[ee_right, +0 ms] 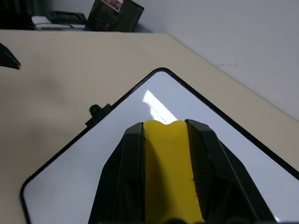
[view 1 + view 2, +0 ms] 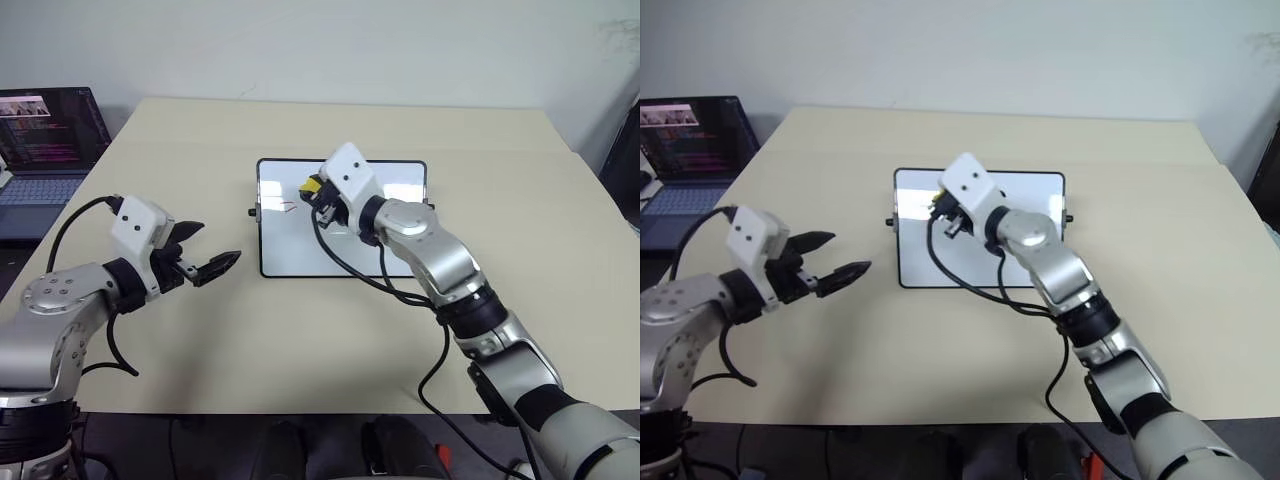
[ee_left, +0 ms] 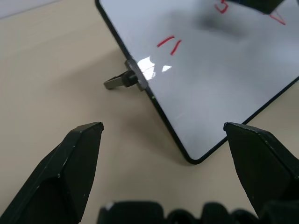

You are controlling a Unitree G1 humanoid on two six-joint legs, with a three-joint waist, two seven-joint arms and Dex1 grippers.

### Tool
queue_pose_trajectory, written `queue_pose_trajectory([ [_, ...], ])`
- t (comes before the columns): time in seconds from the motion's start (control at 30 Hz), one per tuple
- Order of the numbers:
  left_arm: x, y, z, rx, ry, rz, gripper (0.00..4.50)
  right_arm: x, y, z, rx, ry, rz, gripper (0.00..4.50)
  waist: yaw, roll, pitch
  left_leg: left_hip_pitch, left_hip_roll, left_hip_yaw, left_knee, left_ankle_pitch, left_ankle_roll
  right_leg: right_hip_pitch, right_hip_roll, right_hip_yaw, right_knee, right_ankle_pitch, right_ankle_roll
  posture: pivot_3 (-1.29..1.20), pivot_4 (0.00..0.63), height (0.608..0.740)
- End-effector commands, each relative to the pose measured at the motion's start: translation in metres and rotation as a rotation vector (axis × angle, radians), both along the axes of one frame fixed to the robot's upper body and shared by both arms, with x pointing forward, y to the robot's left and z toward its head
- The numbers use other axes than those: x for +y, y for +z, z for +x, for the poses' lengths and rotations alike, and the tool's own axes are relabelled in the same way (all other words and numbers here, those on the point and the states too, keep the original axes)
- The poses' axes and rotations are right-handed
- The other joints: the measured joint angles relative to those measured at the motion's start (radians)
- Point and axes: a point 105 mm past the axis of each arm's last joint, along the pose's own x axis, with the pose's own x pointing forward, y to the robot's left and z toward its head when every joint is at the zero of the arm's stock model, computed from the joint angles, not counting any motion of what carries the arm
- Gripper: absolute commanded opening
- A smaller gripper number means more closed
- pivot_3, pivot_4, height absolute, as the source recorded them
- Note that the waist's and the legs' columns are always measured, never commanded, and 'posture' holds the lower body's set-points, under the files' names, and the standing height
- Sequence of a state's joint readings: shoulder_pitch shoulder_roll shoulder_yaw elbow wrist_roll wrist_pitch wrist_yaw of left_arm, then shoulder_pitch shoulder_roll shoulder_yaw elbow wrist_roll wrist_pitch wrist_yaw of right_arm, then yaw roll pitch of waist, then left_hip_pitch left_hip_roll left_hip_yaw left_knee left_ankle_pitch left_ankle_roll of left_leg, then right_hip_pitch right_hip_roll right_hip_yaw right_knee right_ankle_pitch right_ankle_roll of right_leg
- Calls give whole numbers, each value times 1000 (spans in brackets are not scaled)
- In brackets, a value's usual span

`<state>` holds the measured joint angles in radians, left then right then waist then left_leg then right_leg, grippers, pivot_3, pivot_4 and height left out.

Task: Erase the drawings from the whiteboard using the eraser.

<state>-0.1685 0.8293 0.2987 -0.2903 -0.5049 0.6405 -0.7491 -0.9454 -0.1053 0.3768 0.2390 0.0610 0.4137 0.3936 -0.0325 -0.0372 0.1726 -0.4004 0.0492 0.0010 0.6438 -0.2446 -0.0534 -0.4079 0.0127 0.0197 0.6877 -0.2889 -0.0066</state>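
The whiteboard stands tilted at the middle of the tan table. Thin red drawings mark it: two short strokes on its left part, a squiggle and an angular shape further right. My right gripper is shut on the yellow eraser and hangs over the board's upper left area, close to the marks. The eraser sticks out between the black fingers; I cannot tell whether it touches the board. My left gripper stands open and empty just left of the board's near left corner.
An open laptop sits off the table's far left corner. Small black knobs stick out from the board's short sides. A black cable hangs from the right arm across the board's lower part. Bare table lies to the board's right.
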Motion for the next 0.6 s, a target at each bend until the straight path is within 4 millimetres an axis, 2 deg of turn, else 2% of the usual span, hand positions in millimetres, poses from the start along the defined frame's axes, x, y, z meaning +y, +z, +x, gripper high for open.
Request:
queue_pose_trajectory([
  [0.03, -10, 13, -5, -60, -53, 0, 4500, 20, 20, 5, -110, 19, 6, 969, -2, 0, 0, 0, 0, 0, 0, 0, 0, 0, 0, 0, 1, 0, 0, 0, 150, 740],
  [0.2, -16, 15, -7, -64, -96, -17, 4500, 36, 12, 14, -118, 28, -39, 969, -1, 0, 0, 0, 0, 0, 0, 0, 0, -1, 0, 0, 2, 0, 0, 0, 150, 740],
  [0.47, -18, 14, -6, -65, -101, -16, 4500, 35, -38, 18, 26, 76, -180, 969, 0, 0, 0, 1, 0, -1, 1, 0, 0, -1, -1, 1, 2, 0, 0, 0, 150, 740],
  [0.6, -18, 13, -7, -62, -100, -16, 4500, 36, -39, 14, 32, 109, -188, 969, 0, 0, 0, 1, 0, -2, 1, 0, 0, 0, -1, 1, 4, 0, -1, 0, 150, 740],
])
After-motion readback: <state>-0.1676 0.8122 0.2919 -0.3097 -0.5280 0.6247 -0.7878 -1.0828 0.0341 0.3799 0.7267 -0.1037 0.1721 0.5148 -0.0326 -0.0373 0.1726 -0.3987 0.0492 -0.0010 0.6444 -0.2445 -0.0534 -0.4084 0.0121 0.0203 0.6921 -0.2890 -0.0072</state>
